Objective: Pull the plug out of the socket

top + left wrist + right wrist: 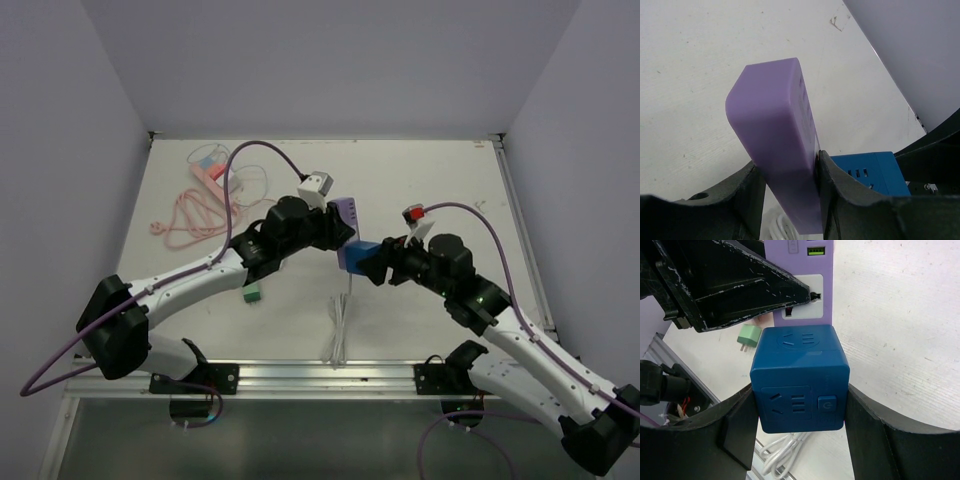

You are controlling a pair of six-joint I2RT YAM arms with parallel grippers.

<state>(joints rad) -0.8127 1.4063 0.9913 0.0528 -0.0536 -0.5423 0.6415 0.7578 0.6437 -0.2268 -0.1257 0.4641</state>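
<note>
White bench (450, 190) spreads under both arms. Left jaws are closed tight on the purple socket (777, 135). Right jaws are closed tight on the blue plug (799, 377), which sits against the socket's face near the bench centre. Best to brace the socket rigid and draw the plug straight out along its pins, without twisting.

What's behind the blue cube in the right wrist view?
The purple power strip, held by the left gripper. The right gripper clamps the blue cube, whose body hides any prongs or joint.
</note>
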